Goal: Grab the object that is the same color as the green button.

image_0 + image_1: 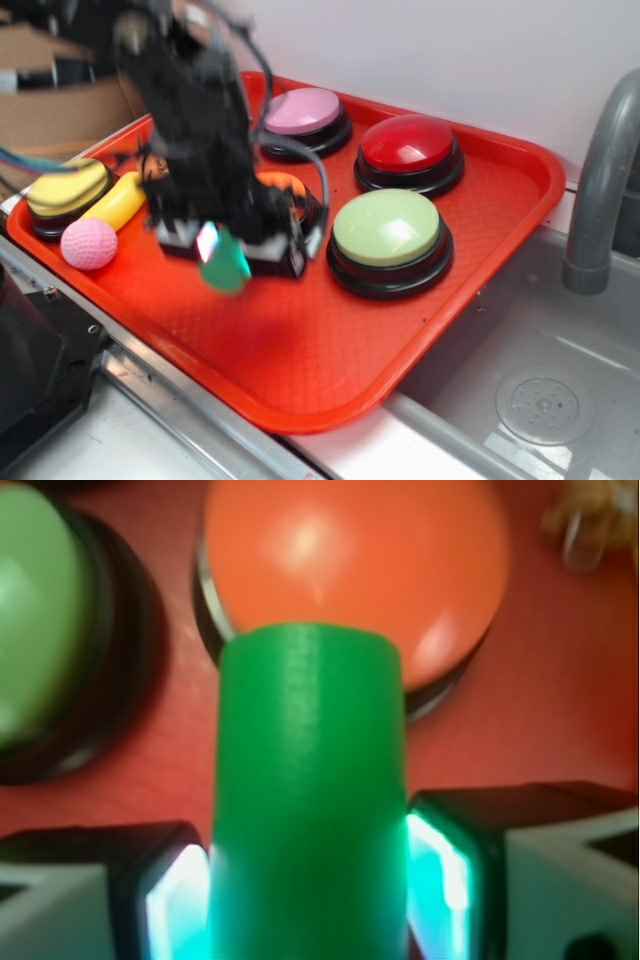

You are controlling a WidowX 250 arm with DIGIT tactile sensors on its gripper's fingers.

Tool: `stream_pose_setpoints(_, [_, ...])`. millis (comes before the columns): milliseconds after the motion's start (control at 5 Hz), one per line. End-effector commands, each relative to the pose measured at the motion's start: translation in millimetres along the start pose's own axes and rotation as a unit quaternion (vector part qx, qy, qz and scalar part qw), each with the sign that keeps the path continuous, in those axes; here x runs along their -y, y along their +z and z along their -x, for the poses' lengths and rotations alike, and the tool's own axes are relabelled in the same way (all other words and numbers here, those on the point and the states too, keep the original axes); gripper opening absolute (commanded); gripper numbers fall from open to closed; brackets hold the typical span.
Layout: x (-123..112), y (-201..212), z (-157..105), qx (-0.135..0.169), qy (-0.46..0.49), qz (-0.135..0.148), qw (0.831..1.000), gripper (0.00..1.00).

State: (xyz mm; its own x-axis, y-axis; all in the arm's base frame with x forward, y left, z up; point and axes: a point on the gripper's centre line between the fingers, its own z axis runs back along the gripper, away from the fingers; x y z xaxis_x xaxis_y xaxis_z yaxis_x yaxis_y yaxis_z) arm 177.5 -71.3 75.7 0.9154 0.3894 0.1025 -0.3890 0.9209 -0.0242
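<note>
- The gripper (310, 880) was closed on the green cylinder (310, 790); in the wrist view both fingers (170, 900) pressed against the cylinder's sides, their inner faces glowing pale cyan.
- In the exterior view the gripper (225, 255) hung over the middle of the red tray (300, 370), with the green cylinder (226, 268) sticking out below it, blurred.
- Whether the cylinder touched the tray floor could not be told.
- The orange button (360, 560) sat just beyond the cylinder's far end in the wrist view, mostly hidden behind the arm in the exterior view.
- The green button (388, 235) stood just beside the gripper, toward the tray's right edge.
- The red button (408, 148) and the pink button (302, 115) sat along the tray's far edge.
- The yellow button (65, 190), a yellow banana-shaped piece (118, 203) and a pink ball (88, 244) lay at the tray's left end.
</note>
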Motion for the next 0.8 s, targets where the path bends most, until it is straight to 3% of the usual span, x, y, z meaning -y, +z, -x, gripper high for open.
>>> stream_pose_setpoints(0, [-40, 65, -54, 0.017, -0.088, 0.01, 0.996, 0.0])
stream_pose_setpoints(400, [-83, 85, -82, 0.031, -0.114, 0.006, 0.993, 0.0])
stream_pose_setpoints(600, [-92, 91, -81, 0.032, -0.142, -0.002, 0.989, 0.0])
